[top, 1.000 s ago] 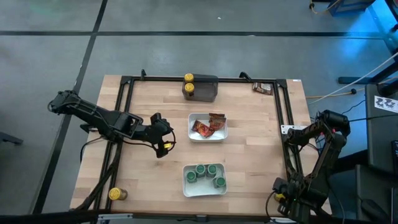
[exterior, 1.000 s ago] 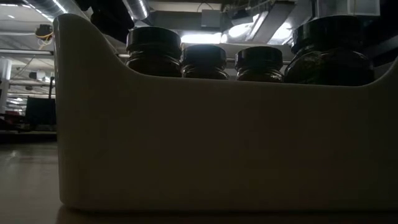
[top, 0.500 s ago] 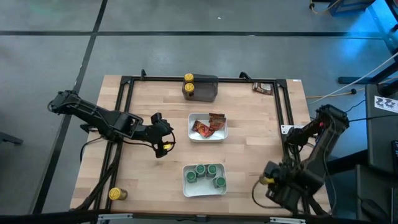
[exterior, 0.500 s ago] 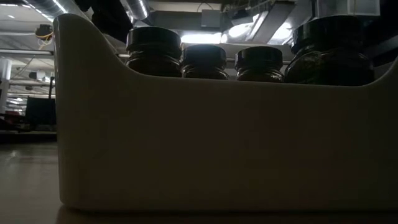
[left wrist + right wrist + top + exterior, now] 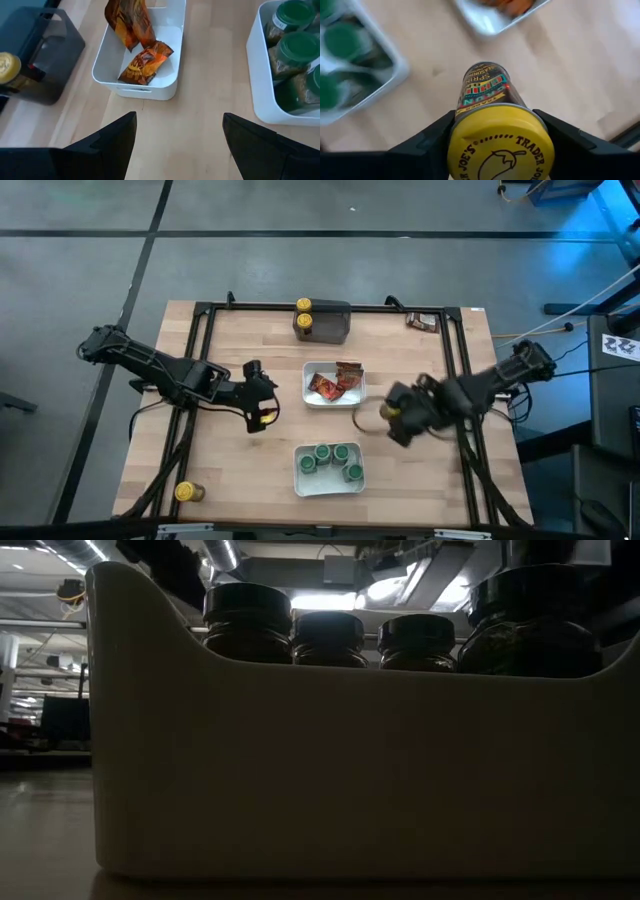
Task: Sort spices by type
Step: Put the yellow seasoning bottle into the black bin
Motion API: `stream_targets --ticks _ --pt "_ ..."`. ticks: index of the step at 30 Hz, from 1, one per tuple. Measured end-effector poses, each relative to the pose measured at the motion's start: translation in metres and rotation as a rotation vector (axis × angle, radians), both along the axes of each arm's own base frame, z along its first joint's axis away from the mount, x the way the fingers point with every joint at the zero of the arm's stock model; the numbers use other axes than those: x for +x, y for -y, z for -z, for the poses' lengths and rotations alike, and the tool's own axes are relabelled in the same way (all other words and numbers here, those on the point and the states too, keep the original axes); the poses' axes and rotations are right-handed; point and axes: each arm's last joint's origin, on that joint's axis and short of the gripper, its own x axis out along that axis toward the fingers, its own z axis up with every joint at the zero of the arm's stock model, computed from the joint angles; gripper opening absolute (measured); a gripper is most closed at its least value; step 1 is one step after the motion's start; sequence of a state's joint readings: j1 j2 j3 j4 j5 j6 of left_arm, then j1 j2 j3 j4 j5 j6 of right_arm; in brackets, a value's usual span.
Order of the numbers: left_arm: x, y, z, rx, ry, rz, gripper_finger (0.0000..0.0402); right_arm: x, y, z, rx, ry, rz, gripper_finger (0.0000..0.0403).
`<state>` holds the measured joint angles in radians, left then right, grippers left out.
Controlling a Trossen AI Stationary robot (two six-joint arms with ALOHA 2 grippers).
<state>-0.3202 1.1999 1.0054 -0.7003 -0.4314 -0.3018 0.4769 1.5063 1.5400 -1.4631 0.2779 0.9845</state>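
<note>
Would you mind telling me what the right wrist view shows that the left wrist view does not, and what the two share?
Only the right wrist view shows the right gripper shut on a yellow-lidded jar, held above the wooden table.

Only the left wrist view shows the left gripper, open and empty, the dark grey bin and a second yellow-lidded jar inside it.

Both show the white tray of sachets and the tray of green-lidded jars.
</note>
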Motion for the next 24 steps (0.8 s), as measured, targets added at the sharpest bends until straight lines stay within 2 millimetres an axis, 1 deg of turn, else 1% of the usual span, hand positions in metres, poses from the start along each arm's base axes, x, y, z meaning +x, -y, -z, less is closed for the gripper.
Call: stream_targets --ticks 7,14,19,24 --pt "0.000 0.000 0.000 0.079 -0.022 0.076 0.0280 0.023 0.067 -0.001 -0.083 -0.037 0.008 0.0234" --pt "0.000 0.000 0.000 0.142 -0.043 0.142 0.0280 0.045 0.137 -0.006 -0.170 0.077 -0.009 0.0236" --pt "0.000 0.000 0.000 0.174 -0.055 0.170 0.0280 0.049 0.181 -0.011 -0.248 0.144 -0.004 0.0235" --pt "0.000 -0.003 -0.001 0.234 -0.052 0.133 0.0280 0.049 0.221 -0.014 -0.283 0.204 0.002 0.0236"
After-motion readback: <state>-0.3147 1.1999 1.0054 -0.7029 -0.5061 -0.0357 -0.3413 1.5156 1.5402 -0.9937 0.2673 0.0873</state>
